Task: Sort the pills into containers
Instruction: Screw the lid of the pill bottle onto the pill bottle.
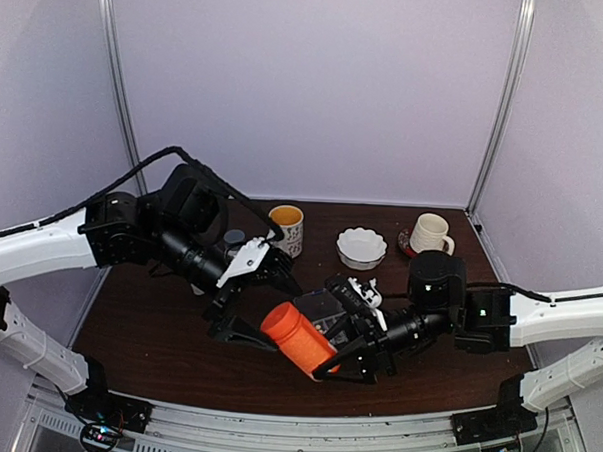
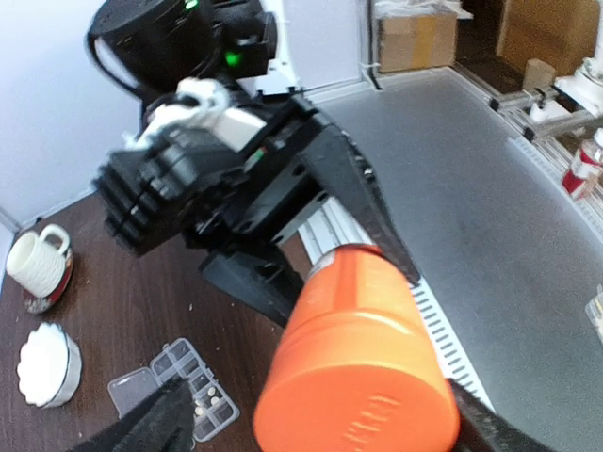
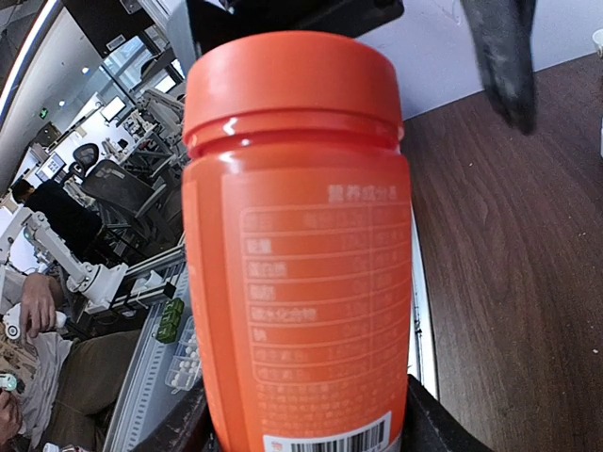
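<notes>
An orange cylindrical bottle (image 1: 299,336) with its orange cap on hangs tilted above the table, cap toward the left arm. My right gripper (image 1: 341,356) is shut on the bottle's lower body; in the right wrist view its fingers (image 3: 443,424) press both sides of the labelled bottle (image 3: 301,245). My left gripper (image 2: 320,424) stands open around the cap (image 2: 363,395), with a gap showing beside one finger (image 2: 151,424). The clear pill box (image 2: 179,372) lies open on the table below, with a few pale pills (image 2: 205,403) in more than one compartment. In the top view the arms mostly hide the box.
At the back of the table stand a mug with a yellow inside (image 1: 286,228), a white fluted bowl (image 1: 362,247) and a white mug on a coaster (image 1: 430,233). White walls close in the back and both sides. The table's metal front rail (image 1: 303,431) runs along the near edge.
</notes>
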Action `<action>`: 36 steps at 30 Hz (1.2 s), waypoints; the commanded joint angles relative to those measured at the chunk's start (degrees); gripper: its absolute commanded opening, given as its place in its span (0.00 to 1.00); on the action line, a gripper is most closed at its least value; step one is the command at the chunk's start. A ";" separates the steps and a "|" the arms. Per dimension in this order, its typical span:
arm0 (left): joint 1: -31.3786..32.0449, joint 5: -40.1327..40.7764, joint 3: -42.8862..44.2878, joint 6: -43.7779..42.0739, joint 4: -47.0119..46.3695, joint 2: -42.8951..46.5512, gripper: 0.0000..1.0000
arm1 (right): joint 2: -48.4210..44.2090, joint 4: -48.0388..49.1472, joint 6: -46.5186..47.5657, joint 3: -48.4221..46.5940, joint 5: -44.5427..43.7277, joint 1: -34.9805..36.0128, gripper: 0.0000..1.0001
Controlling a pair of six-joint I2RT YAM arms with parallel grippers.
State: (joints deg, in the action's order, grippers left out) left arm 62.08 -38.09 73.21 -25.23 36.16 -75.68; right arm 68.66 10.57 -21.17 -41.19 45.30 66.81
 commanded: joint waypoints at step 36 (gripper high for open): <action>-1.53 9.79 -7.22 81.06 -17.56 2.79 0.97 | -7.98 -22.06 25.39 -6.24 -46.38 6.39 0.00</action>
State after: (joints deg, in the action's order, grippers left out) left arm 60.84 -24.93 64.77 52.99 23.81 -71.24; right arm 60.51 -10.59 3.16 -45.12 1.08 72.58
